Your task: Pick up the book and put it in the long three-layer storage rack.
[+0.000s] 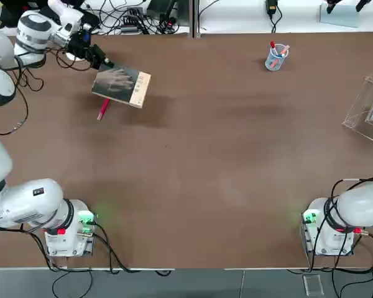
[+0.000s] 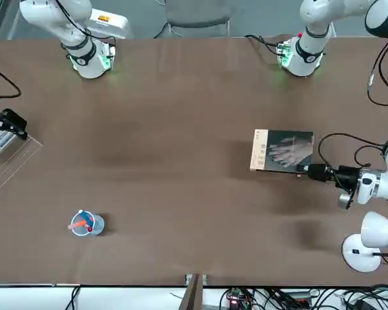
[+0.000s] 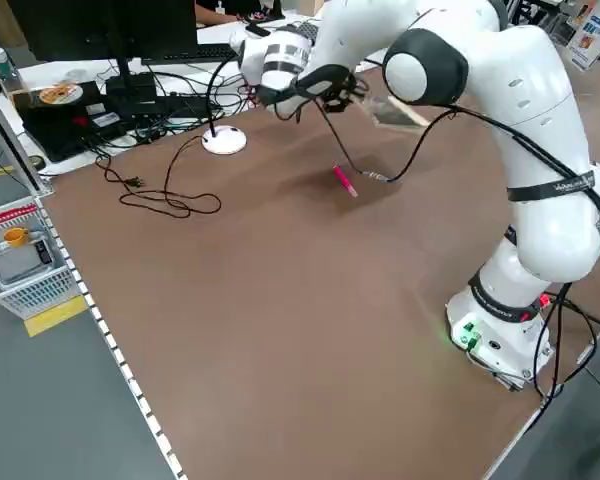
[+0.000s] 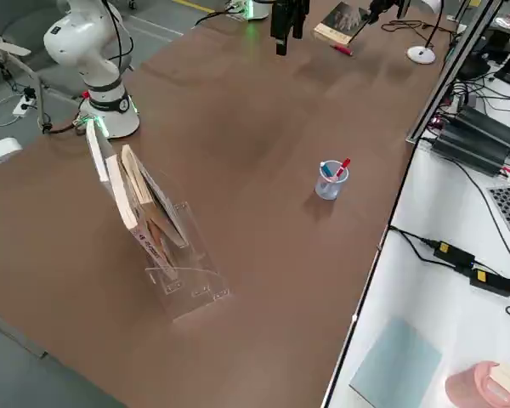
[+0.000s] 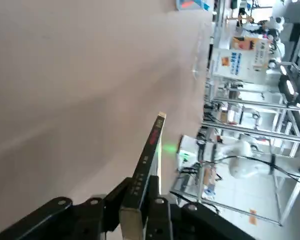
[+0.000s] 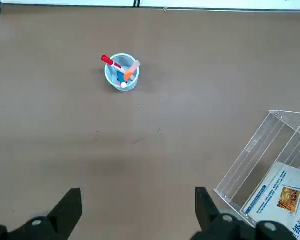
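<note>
Your left gripper point(image 1: 107, 64) is clamped on one edge of the book point(image 1: 121, 86), holding it off the table point(image 1: 224, 161) at the far left; the left wrist view shows both fingers point(image 5: 157, 220) pressed against the cover. A red pen point(image 1: 103, 109) lies on the table just under the book's near corner. Between the book and the clear rack point(image 1: 367, 105) at the far right edge you have a wide brown tabletop, with only a cup of pens point(image 1: 276, 57) near the far edge. The rack is cut off in the top view; other books already lean in it. Your right gripper point(image 6: 137, 210) hangs with fingers spread above the right side.
</note>
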